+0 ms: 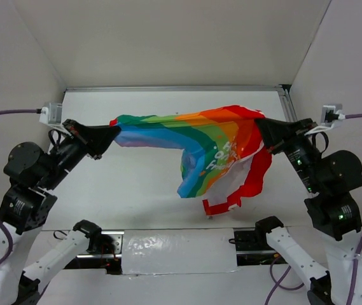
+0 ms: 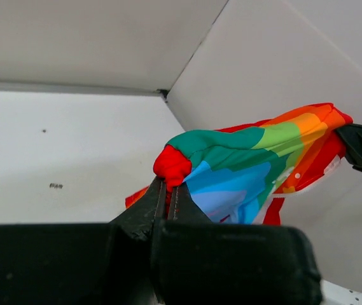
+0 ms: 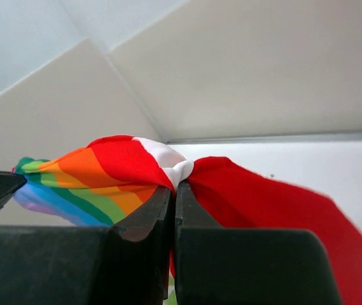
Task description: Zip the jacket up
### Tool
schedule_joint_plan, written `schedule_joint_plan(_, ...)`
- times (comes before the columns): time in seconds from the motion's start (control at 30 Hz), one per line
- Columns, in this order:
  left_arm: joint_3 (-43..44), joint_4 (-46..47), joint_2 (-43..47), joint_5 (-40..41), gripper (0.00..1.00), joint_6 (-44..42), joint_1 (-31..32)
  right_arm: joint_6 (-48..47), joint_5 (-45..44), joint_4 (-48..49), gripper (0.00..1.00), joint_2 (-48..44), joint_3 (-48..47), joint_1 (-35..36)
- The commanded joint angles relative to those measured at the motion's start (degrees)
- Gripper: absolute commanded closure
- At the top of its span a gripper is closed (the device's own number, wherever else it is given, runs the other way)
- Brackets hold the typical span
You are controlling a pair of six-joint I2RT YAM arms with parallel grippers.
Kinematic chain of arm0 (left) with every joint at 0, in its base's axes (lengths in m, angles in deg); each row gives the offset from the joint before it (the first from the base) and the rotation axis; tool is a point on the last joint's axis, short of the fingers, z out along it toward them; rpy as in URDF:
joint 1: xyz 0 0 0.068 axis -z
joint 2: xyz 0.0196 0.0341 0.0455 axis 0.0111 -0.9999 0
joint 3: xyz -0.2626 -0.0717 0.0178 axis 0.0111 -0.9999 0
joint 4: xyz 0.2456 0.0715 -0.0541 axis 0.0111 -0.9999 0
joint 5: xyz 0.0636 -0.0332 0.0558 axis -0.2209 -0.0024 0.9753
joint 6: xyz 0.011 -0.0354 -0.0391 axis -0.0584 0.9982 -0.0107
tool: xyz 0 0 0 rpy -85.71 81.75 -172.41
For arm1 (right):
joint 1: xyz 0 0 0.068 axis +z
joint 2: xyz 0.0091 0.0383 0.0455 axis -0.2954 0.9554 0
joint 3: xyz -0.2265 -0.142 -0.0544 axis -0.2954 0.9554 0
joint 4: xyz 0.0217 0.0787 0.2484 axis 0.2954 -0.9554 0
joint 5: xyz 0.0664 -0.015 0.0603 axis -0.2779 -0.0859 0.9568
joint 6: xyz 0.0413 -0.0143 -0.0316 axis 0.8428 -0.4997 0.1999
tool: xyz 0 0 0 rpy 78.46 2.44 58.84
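Both jacket (image 1: 187,136) ends clamped: left claw (image 1: 112,132) frame-left, right claw (image 1: 262,127) frame-right. Long axis runs left-right above tabletop (image 1: 136,190); rainbow stripes, white lettering, red trim sagging center-right.

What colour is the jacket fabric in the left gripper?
Red on the jacket, clearest in left wrist view.

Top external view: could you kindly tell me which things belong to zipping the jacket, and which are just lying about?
Job in hand: jacket, hanging stretched between left gripper and right gripper, both shut on it.
Just lying about: nothing.
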Motion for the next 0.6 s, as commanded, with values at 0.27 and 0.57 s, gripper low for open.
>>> schedule_joint_plan(0.27,-0.23,-4.5,-14.96,19.16,1.0,-1.08,-7.67,-1.91,3.05,5.4,1.0,33.53,-5.09,-0.89)
schedule_joint_plan(0.57,7.24,-8.73,-38.8,3.27,0.01,-0.9,-27.64,-4.1,4.55,-7.08,0.01,69.53,-28.75,4.12)
